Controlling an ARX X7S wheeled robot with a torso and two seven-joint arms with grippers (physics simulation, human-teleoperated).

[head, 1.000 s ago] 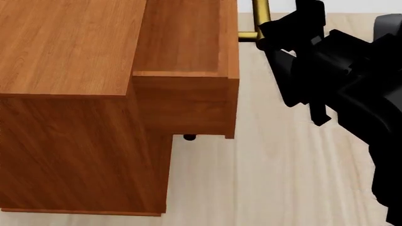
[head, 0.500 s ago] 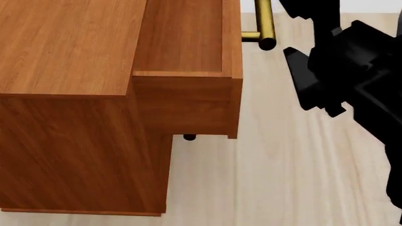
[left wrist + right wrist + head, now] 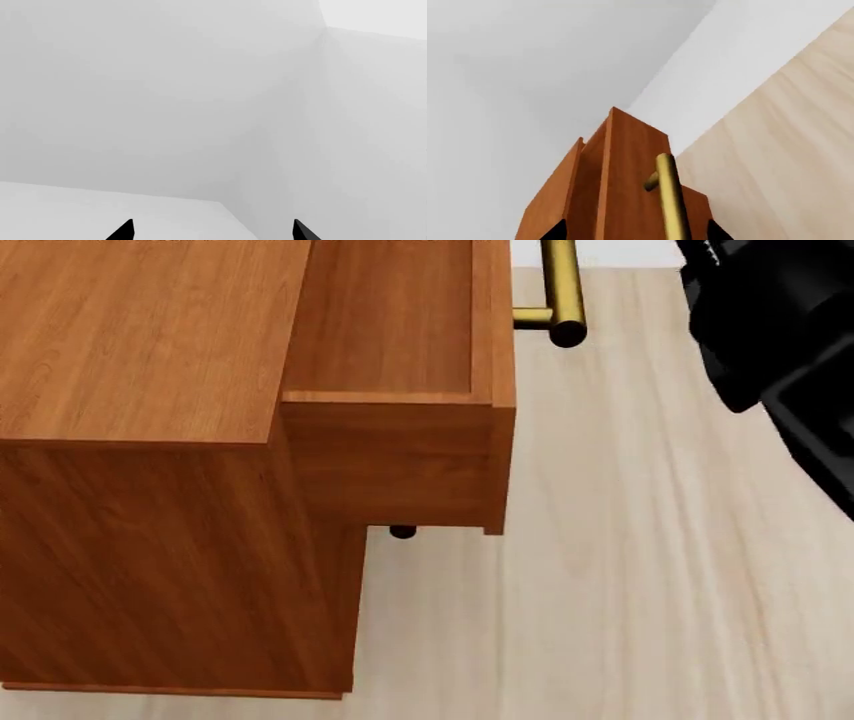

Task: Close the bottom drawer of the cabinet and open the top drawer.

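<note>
1 reddish-brown cabinet point(image 3: 147, 490) fills the head view's left on the pale wood floor point(image 3: 627, 570), its top drawer point(image 3: 400, 390) pulled out with the brass handle point(image 3: 561, 290) free at its front, while the bottom drawer cannot be made out below it. Right arm point(image 3: 787, 350) is raised at the upper right, close to that handle. Right gripper point(image 3: 637, 231) shows only 2 dark tips spread either side of the handle, and the left gripper point(image 3: 212, 231) is likewise apart, facing bare white walls.

Bare floor point(image 3: 627, 570) lies open beside the pulled-out top drawer point(image 3: 400, 360).
</note>
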